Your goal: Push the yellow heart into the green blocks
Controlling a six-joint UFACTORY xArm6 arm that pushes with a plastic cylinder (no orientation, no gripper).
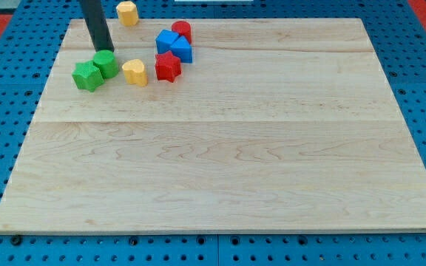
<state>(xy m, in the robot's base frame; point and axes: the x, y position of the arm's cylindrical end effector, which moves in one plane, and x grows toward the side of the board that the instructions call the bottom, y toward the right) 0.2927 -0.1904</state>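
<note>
Up at the view's top left, we see my tip coming down just behind the green blocks, its end meeting the top edge of the rounder green block; whether it truly touches we cannot tell. It is a bare rod with no jaws, so it has nothing to open or close, and it holds nothing. The yellow heart lies to the view's right of my tip and a little lower, with the rounder green block between them. A narrow strip of wooden board shows between the heart and that green block, so they are near but apart. The green star-shaped block sits touching the rounder one, toward the view's lower left. We cannot make out clearly which way the heart's point faces; it looks about as wide as it is tall, with no obvious long axis. Just right of the heart stands a red star-shaped block, behind it two blue blocks and a red cylinder. A second yellow block rests on the board, right at its top edge.
</note>
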